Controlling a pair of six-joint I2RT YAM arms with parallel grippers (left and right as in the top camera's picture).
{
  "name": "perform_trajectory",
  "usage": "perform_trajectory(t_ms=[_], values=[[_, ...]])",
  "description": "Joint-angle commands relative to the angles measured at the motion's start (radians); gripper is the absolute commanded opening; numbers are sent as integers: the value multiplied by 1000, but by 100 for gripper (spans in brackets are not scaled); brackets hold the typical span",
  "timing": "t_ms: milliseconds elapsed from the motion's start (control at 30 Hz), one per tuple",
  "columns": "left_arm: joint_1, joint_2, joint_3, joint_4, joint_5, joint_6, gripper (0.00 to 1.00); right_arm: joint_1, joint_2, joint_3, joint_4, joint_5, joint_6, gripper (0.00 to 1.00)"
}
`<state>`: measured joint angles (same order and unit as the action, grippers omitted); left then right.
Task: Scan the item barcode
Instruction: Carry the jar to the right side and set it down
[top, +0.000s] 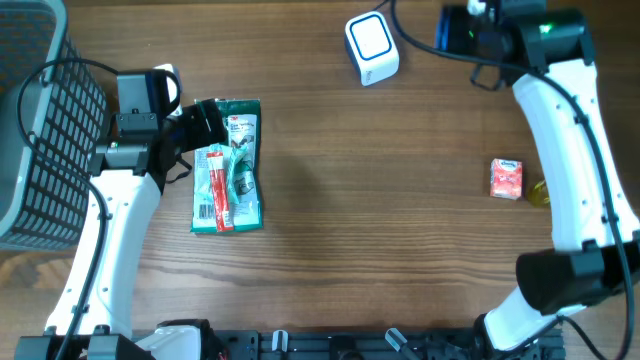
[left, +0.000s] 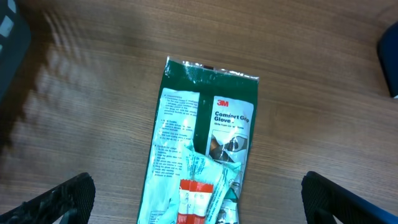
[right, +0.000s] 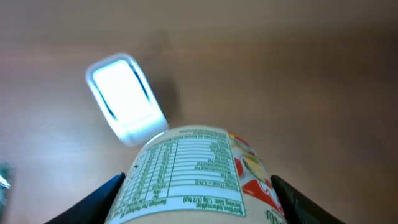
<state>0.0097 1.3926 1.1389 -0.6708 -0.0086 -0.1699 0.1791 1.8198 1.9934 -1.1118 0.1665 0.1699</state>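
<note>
A white scanner (top: 371, 46) is lying at the far side of the wooden table (top: 400, 250). The right gripper (top: 468, 28) is hanging near it, with only bare wood between them. A small red box (top: 507, 178) is lying on the right side, just beside something yellow (top: 540, 193). A plastic basket (top: 40, 120) is standing at the left edge. Near it a green glove packet (left: 208, 143) is lying flat, with a narrow red packet (left: 196, 202) on top. The left gripper (top: 205, 125) is hovering over them, its fingers (left: 65, 199) spread wide and holding nothing. The right fingers (right: 102, 202) are gripping a round container (right: 193, 174), roughly half open, its nutrition label turned up toward the wrist.
</note>
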Motion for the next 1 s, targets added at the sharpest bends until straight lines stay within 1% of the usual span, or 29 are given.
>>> perform_trajectory(t_ms=[0, 100, 233, 367, 467, 667, 867, 900, 933, 967], values=[[5, -11, 11, 3, 8, 5, 100, -65, 56, -92, -65, -53, -2, 6], [5, -11, 11, 3, 8, 5, 100, -117, 56, -217, -20, -53, 8, 9], [5, -11, 11, 3, 8, 5, 100, -177, 56, -420, 119, -53, 16, 10], [5, -11, 11, 3, 8, 5, 100, -217, 56, -563, 233, -52, 15, 11], [5, -11, 11, 3, 8, 5, 100, -242, 56, -653, 314, -52, 14, 19], [5, -11, 11, 3, 8, 5, 100, -250, 56, -771, 472, -52, 13, 26], [5, -11, 11, 3, 8, 5, 100, -250, 56, -810, 574, -46, 13, 27], [5, -11, 11, 3, 8, 5, 100, -250, 56, -810, 579, -44, 13, 41], [5, -11, 11, 3, 8, 5, 100, -250, 56, -810, 585, -44, 13, 68], [5, -11, 11, 3, 8, 5, 100, -250, 56, -810, 590, -44, 13, 88]])
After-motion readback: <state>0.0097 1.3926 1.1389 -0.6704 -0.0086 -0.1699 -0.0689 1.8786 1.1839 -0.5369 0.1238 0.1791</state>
